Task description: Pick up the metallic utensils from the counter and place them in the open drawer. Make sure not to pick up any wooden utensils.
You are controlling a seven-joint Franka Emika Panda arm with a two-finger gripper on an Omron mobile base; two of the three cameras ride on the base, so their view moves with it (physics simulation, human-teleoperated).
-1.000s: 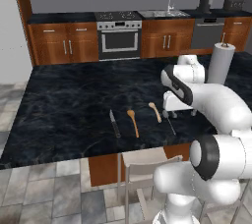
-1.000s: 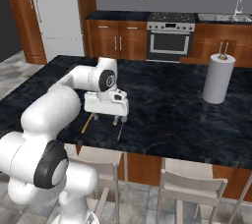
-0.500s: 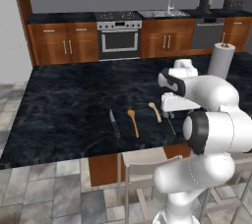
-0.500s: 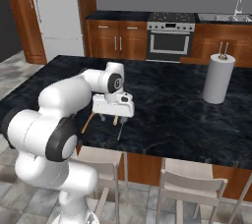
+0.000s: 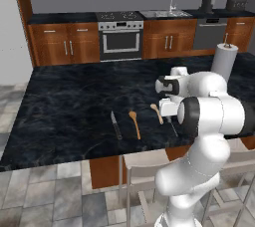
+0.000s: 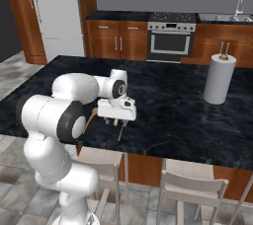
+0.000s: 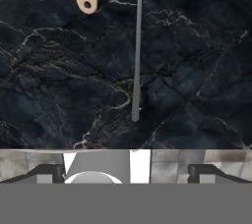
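Nothing stowed yet. Slim grey metal spoon [image 7: 137, 46] and dark-handled table knife [image 5: 116, 125] both lying on glossy black stone island counter [image 5: 69, 106]. Two-finger gripper [image 6: 118, 122] hovers over spoon, jaws spread, empty. Both pickups left, I reckon.

on the tabletop [image 5: 64, 116] lie four utensils: one metal knife [image 5: 116, 124], one metal spoon [image 7: 137, 46], and two wooden spoons, the longer [image 5: 134, 123] and the shorter [image 5: 157, 113]. one paper towel roll [image 5: 224, 61] stands there. two stools [image 6: 190, 184] show at the near edge.
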